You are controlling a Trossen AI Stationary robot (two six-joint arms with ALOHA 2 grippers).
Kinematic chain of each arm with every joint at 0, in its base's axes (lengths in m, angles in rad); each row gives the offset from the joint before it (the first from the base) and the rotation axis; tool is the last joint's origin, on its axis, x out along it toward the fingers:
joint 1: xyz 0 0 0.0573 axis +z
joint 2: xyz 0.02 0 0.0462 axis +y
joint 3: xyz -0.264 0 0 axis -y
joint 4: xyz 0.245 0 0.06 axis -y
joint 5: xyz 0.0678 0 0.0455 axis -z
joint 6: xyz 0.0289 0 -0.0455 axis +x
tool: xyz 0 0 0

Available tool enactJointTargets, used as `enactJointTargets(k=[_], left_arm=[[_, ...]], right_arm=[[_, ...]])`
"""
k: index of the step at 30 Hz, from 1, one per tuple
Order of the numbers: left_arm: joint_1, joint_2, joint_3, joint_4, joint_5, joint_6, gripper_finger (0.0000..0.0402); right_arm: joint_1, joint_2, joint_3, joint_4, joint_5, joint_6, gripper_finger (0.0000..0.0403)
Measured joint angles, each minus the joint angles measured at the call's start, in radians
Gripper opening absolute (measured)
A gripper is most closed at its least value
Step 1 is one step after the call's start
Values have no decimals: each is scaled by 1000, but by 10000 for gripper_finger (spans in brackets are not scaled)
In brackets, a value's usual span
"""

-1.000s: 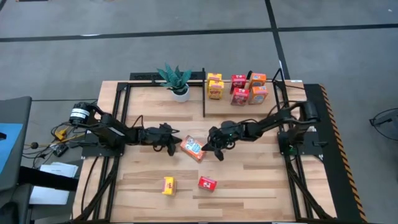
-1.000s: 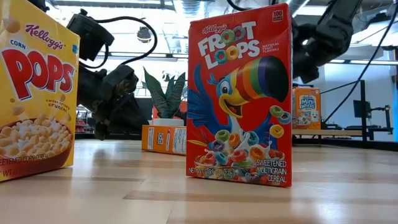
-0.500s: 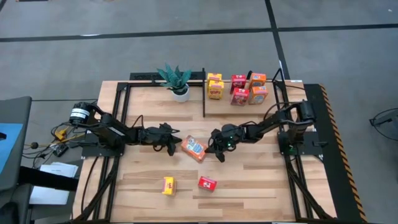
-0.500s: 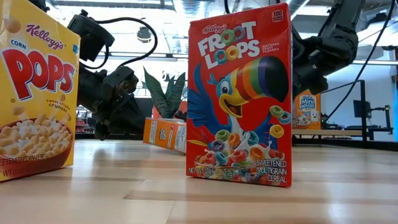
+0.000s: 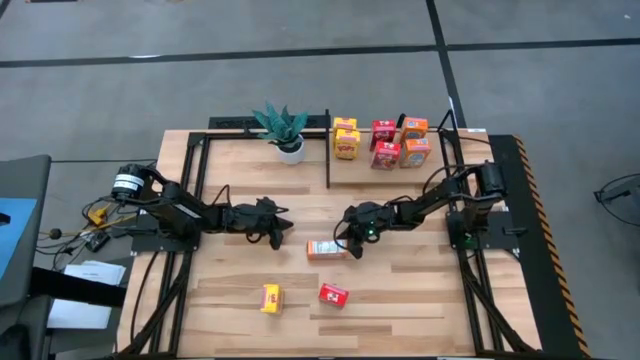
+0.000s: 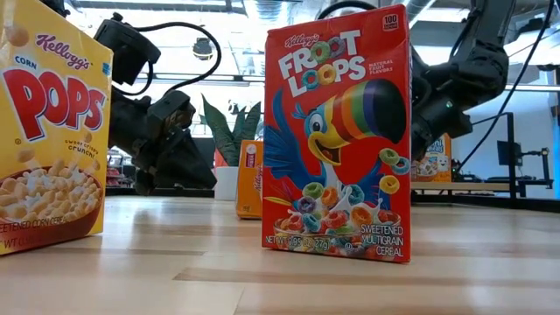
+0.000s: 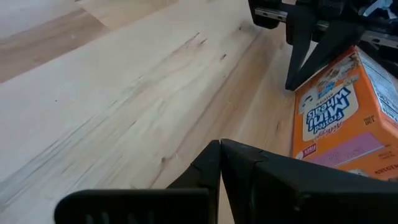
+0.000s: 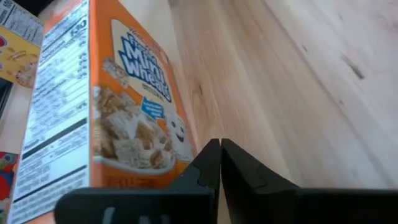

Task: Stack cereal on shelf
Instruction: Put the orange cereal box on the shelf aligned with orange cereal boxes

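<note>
An orange Mini Wheats cereal box (image 5: 325, 250) lies on its long narrow side on the table's middle; the low view shows its left part (image 6: 249, 179) behind the red box. My right gripper (image 5: 350, 243) is shut, low at the box's right end. My left gripper (image 5: 285, 228) is shut a little to the box's left and farther back, apart from it. A red Froot Loops box (image 5: 333, 294) and a yellow Corn Pops box (image 5: 271, 297) stand near the front edge. Several cereal boxes (image 5: 385, 145) stand on the shelf (image 5: 390, 175) at the back right. My right gripper has its shut fingers (image 8: 208, 165) close beside the orange box's lower front corner (image 8: 180, 163), slanting down from the table's right. I cannot tell whether they touch the box. The box rests on the table on its long narrow side.
A potted green plant (image 5: 283, 130) stands at the back, left of the shelf's black post (image 5: 328, 150). Black frame rails run along the table's left and right sides. Bare wood lies between the orange box and the shelf.
My right gripper has sunk toward the table. The orange box, which lay slanted between the two grippers, has been turned up. It now rests on its long narrow side, a little nearer the front edge and to the right.
</note>
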State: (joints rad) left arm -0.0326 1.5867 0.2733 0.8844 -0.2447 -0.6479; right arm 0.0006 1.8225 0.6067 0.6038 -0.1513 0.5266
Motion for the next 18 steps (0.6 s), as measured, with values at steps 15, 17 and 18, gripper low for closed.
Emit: enactJointTargets(k=[15,17,18], left_arm=[[12,0,0,4,5,12,11],[13,0,0,5,5,19,25],[13,0,0,5,5,24,33]], right_arm=[[-37,-283,5,-276,-38,15,59],[-42,-362,34,-406,-39,8,85],[-42,-397,55,-468,-38,-12,101]])
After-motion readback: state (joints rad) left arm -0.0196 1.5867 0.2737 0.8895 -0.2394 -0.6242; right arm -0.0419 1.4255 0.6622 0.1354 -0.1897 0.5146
